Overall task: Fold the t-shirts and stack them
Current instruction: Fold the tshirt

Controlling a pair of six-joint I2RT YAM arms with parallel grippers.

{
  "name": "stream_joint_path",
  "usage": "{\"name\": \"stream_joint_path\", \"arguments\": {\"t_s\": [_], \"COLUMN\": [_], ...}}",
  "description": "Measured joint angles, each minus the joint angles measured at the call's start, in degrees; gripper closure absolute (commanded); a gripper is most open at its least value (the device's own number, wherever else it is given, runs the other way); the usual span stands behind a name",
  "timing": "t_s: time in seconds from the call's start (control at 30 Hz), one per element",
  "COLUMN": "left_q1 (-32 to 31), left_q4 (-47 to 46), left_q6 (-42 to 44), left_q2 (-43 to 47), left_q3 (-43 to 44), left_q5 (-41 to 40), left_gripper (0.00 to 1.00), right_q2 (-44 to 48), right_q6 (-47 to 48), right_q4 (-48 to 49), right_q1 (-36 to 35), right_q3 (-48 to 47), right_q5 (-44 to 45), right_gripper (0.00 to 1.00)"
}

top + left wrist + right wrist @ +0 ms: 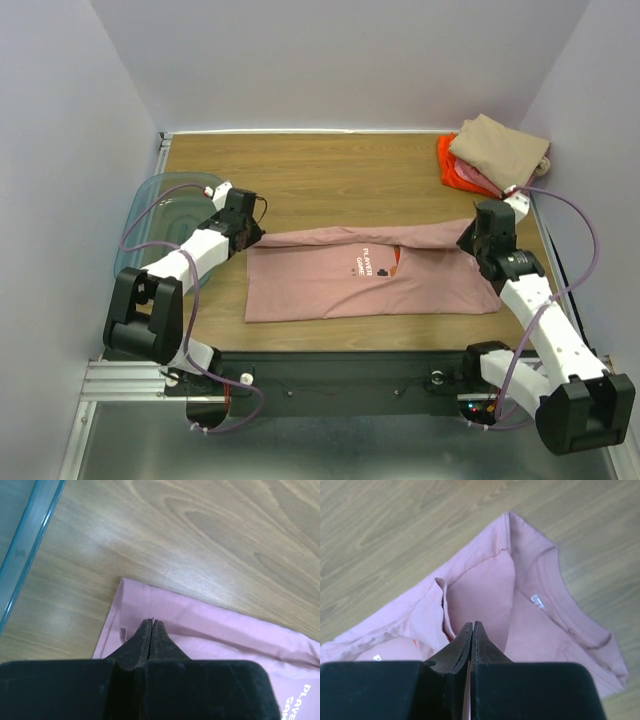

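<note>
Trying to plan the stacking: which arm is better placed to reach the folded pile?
Right, probably. The right gripper sits at the collar end of the pink t-shirt, near the folded pile; the left gripper is at the hem end, by the teal bin.

We read "PLAYER GAME" in pale letters in the print [365,264] on the chest of the dusty-pink t-shirt [320,292], turned sideways in the top view. Toward four o'clock in the left wrist view only "PLAYE" over "GAM" shows, cut off. The small white neck tag [537,601] is illegible.
</note>
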State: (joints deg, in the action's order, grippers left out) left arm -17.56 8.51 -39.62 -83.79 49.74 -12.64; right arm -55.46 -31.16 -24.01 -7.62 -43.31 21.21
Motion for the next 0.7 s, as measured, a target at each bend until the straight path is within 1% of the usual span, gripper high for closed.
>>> {"name": "stream_joint_path", "arguments": {"t_s": [0.2,0.37,0.53,0.67,0.7], "left_q1": [0.0,0.0,0.0,0.0,0.0], "left_q4": [0.0,-0.1,0.2,0.1,0.2], "left_q6": [-0.9,-1.4,-2.2,-3.2,-3.9], "left_q2": [2.4,3.1,3.1,3.7,4.1], "left_q3": [-3.2,-3.4,-3.5,-5.4,-6.3], "left_q5": [-0.8,-1.6,-1.7,-1.8,-1.9], "left_gripper": [1.0,1.0,1.0,1.0,0.9], "right_q2": [3.6,6.3,9.1,10.1,10.4], "right_q6": [-1.9,-4.8,-6.4,-7.8,-8.4], "right_q4": [-5.6,-10.1,-12.9,-13.7,-13.7], "right_q1": [0.0,0.0,0.0,0.0,0.0], "right_q3": [0.6,1.0,1.1,1.9,2.8], "right_q5": [2.5,4.9,6.3,6.4,6.3], "right_gripper": [1.0,1.0,1.0,0.99,0.99]}}
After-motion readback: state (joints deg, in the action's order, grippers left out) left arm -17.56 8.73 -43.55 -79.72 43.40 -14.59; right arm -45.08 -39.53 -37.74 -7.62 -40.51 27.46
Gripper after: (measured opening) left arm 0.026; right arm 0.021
